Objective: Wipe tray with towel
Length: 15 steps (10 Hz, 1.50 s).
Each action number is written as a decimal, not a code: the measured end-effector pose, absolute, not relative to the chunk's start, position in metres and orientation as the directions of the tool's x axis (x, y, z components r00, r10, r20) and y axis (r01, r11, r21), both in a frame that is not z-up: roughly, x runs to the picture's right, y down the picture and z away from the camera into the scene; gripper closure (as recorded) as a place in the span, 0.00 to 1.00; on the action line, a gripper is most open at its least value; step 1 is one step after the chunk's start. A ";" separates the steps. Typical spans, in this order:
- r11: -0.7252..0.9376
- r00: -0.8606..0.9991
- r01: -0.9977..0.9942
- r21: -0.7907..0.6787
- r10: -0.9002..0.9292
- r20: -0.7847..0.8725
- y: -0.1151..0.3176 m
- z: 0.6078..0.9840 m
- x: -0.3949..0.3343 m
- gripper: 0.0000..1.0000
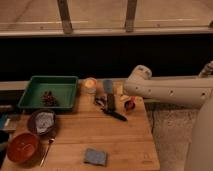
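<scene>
Wooden table (125,145), pale plank top, filling the lower left and centre of the frame; speckled floor (167,130) to its right. Behind the table a wide dark band of wall, above it a bright strip crossed by two upright posts (64,15). One green tray (35,82) sits at the table's upper left corner, one small brown lump (48,97) lying inside it. One towel (95,156), grey-blue and folded, lies flat near the table's lower edge, centre of frame, well apart from the tray. Two bowls at lower left: one dark bowl (32,122) with something pale and crumpled in it, one orange bowl (22,147) below it. One thin utensil (47,147) lies just right of the orange bowl. One small yellowish cup (90,85) just beside the tray's right edge. One grey tool with a dark handle (110,100) lies at table centre top. One small red thing (129,105) near it. One white arm (170,90) reaches in from the right edge; its gripper (126,96) hangs at the arm's end over the table's upper right part, close above the red thing, far from the towel. Claw open or closed: cannot tell.
</scene>
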<state>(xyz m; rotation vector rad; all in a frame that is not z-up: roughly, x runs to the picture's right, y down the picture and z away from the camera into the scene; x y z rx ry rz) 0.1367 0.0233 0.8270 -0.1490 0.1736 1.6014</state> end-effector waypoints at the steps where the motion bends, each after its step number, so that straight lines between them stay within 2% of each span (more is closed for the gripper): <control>1: -0.035 -0.038 -0.999 0.019 0.979 -0.203 0.023 0.827 0.137 0.30; 15: -0.014 -0.015 -1.000 0.007 0.978 -0.207 0.020 0.825 0.135 0.30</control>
